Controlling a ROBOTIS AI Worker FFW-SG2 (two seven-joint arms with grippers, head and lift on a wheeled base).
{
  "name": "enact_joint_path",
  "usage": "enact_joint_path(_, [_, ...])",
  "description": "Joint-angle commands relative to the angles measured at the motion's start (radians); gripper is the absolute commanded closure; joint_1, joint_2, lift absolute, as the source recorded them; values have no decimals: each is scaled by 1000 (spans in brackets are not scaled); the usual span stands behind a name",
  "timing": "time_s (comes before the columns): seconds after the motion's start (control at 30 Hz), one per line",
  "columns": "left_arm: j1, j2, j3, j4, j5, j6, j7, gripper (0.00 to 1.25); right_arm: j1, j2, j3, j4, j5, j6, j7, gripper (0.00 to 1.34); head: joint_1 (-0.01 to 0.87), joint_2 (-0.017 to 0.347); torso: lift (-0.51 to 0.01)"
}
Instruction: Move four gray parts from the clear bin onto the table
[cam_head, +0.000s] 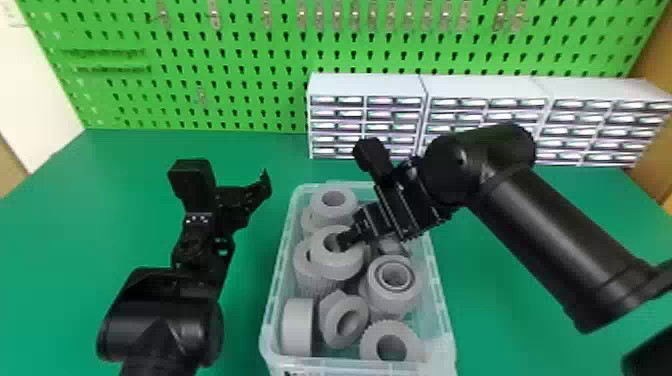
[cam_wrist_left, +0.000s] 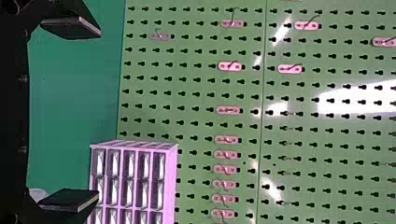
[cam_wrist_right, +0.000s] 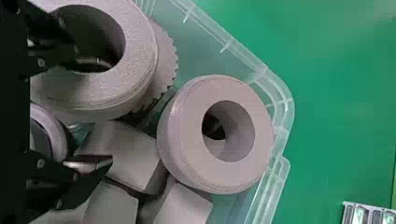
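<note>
My right gripper is over the clear bin, at a gray ring lying on a toothed part. In the right wrist view the right gripper is open; one finger dips into the hole of that ring, while the other stands outside it. Another gray ring lies near the bin's far corner. More gray parts fill the bin, among them a ring-topped part and a toothed ring. Left of the bin, my left gripper is held above the table; the left wrist view shows this gripper open.
The green table surrounds the bin. White drawer cabinets stand behind it, centre to right, before a green pegboard with hooks. The right forearm spans the table's right side.
</note>
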Motion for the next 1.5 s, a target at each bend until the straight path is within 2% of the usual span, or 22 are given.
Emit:
enact_joint_path(0.0, [1,0,1,0,3,0,0,81,-3,0,2,1,5,3,2,860,693,72,-52])
enact_joint_path(0.1, [1,0,2,0,3,0,0,81,-7,2,2,0,8,9,-2,980,693,72,-52])
enact_joint_path(0.2, [1,0,2,0,3,-2,0,81,-12,3,6,1,17,20,-2,1038,693,72,-52])
enact_joint_path(0.73, [6,5,5,0,5,-2,1,81,-19,3,-7,-31,25,83,2,1041,693,72,-52])
enact_joint_path(1.2, [12,11,7,0,8,-2,1,81,-15,0,-57,-127,42,149,-2,1039,693,72,-52])
enact_joint_path(1.47, [17,17,7,-2,17,-3,1,81,-9,0,-96,-259,73,210,-2,1041,693,72,-52])
